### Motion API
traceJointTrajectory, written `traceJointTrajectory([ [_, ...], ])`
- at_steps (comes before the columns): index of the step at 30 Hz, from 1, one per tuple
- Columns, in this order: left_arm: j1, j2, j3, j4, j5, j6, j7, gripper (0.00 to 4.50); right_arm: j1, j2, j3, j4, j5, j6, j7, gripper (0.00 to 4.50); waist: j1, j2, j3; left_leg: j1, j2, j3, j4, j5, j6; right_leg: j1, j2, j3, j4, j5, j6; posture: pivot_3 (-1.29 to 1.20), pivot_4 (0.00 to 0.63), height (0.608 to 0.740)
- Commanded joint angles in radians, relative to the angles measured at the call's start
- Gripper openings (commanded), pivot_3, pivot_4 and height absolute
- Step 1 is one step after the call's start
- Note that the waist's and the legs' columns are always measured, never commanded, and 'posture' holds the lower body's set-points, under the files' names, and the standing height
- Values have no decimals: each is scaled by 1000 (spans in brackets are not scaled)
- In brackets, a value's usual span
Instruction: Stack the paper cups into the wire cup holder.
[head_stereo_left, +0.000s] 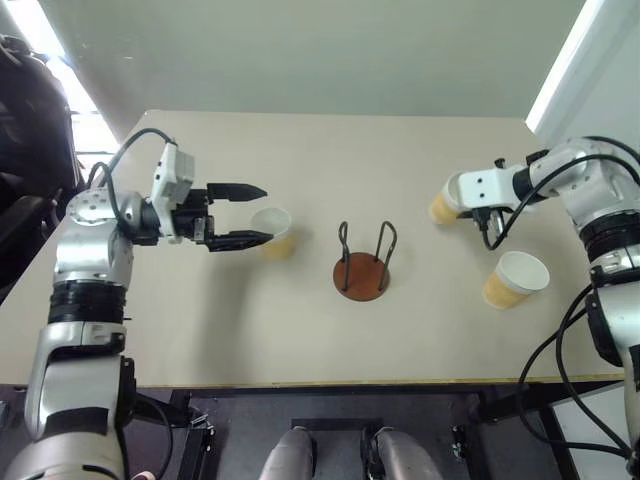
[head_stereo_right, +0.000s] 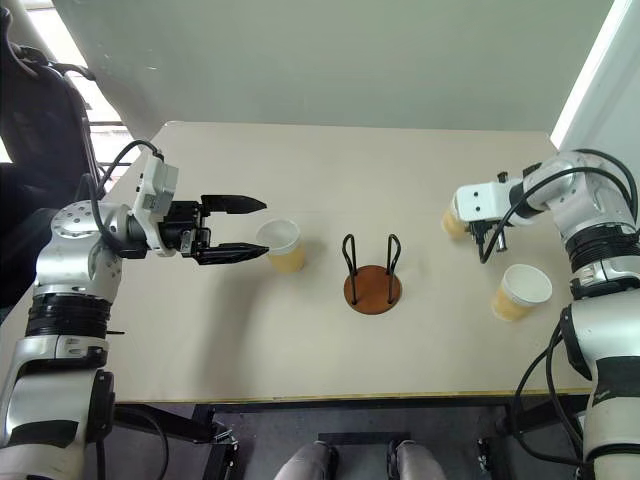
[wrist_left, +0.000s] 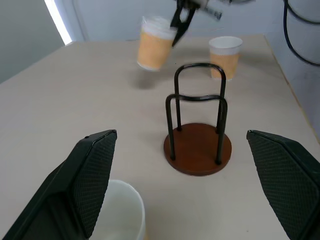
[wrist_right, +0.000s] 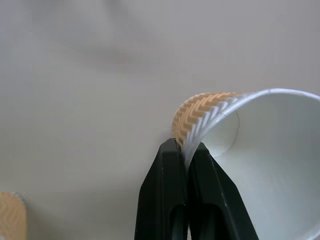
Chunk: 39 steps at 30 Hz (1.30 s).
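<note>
Paper cups are the whole matter here, three of them, and they look light, thin-walled and easy to crush or tip. One cup (head_stereo_left: 444, 203) is off the worktop (head_stereo_left: 300, 340), pinched by the right hand (wrist_right: 186, 152), whose two fingers are pressed together on the wall at the rim, one inside and one outside; in the right wrist view the rim bends slightly at the bite (a sign of how soft the paper is). It hangs tilted, to the right of the wire cup holder (head_stereo_left: 362, 264), which stands empty near the middle of the worktop. A second cup (head_stereo_left: 516, 279) stands upright nearer the front edge on the right. The third cup (head_stereo_left: 274, 232) stands upright left of the holder, just beside the fingertips of the left hand (head_stereo_left: 250, 214), which is spread wide and level, touching nothing. A rim pinch seems the sensible hold, since the rolled lip is the stiffest part, but a single-wall grip likely lets the cup swing, so it may need settling before it is lowered between the wire loops. For the left cup, a grip across the body risks denting it; a gentle close would probably suit.
</note>
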<state>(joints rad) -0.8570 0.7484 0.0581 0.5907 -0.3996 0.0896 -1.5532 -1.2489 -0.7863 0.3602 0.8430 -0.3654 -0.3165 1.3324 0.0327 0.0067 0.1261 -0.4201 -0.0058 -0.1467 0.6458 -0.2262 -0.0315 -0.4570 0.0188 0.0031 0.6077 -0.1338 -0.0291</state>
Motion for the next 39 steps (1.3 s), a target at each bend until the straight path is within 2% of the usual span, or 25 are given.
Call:
traceJointTrajectory([
  [1, -27, -1, 0, 47, 8, -78, -56, 4500, 29, -25, -47, -165, 59, 102, 57, 14, 0, 0, 0, 0, 0, 0, 0, 0, 0, 0, 0, 0, 0, 0, 0, 0, 150, 740],
  [7, -110, -20, -65, 196, 7, -201, -61, 4500, 36, -41, -87, -486, 177, 387, 215, 14, 2, 0, 0, -1, 0, 0, 0, 1, 1, 0, 0, 0, 0, 0, 0, 0, 150, 740],
  [15, -192, -60, -143, 293, 0, -246, -61, 4500, -50, -15, -60, -633, 208, 561, 249, 14, 0, 0, 0, -1, 0, 0, 1, 1, 1, 0, 0, 0, 0, 0, 1, 0, 150, 740],
  [22, -219, -78, -191, 308, -4, -247, -61, 4500, -57, 22, -33, -778, 238, 698, 260, 14, -1, 0, 0, -2, 0, 0, 1, 1, 1, 0, 0, -1, -1, -1, 2, 0, 150, 740],
  [29, -232, -89, -213, 326, -6, -261, -61, 4500, -31, 43, 1, -843, 252, 749, 261, 14, 0, 0, 0, -2, 0, 0, 2, 1, 2, 0, 0, -1, 0, -1, 2, 0, 150, 740],
  [39, -207, -62, -219, 318, -24, -277, -61, 4500, 44, 34, 47, -889, 247, 718, 258, 14, -1, 0, 0, -2, 0, 1, 3, 2, 3, 0, 0, -1, 1, -1, 2, 0, 150, 740],
])
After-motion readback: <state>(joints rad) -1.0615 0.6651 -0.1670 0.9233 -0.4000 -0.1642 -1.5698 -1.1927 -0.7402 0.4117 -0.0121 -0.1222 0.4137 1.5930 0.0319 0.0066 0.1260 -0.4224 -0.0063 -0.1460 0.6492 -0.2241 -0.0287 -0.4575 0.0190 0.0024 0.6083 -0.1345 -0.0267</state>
